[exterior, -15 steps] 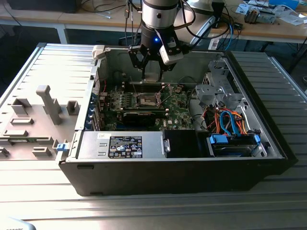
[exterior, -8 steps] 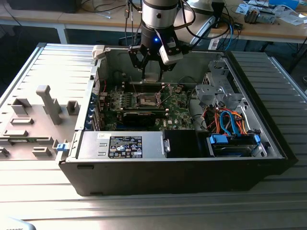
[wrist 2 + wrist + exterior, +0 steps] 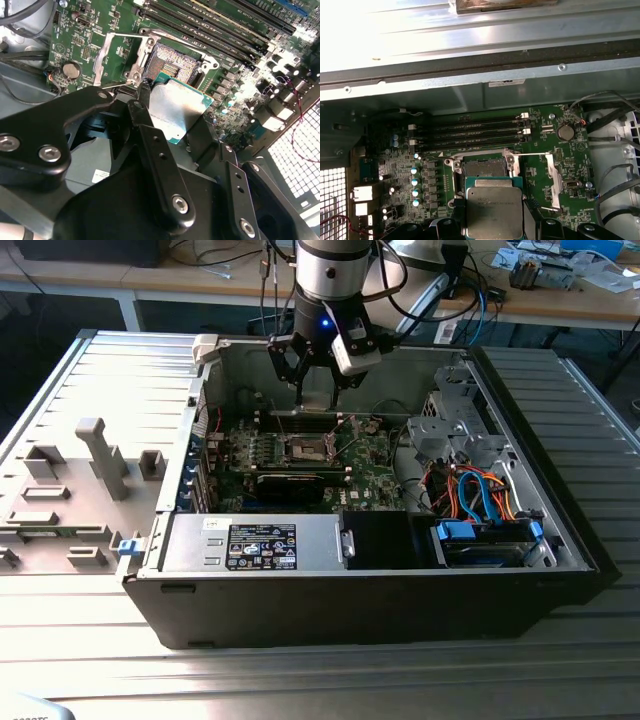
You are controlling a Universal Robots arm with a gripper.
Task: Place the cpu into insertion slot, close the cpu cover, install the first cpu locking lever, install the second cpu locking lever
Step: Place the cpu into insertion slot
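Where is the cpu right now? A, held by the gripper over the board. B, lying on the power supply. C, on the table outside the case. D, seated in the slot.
A: the gripper clasps the cpu short of the slot, which is bare.

The exterior view looks down from high and well back at the whole open computer case (image 3: 350,605). Both wrist views sit close above the motherboard (image 3: 537,175) inside it, facing down, and share the socket (image 3: 172,62) and chip (image 3: 494,212).
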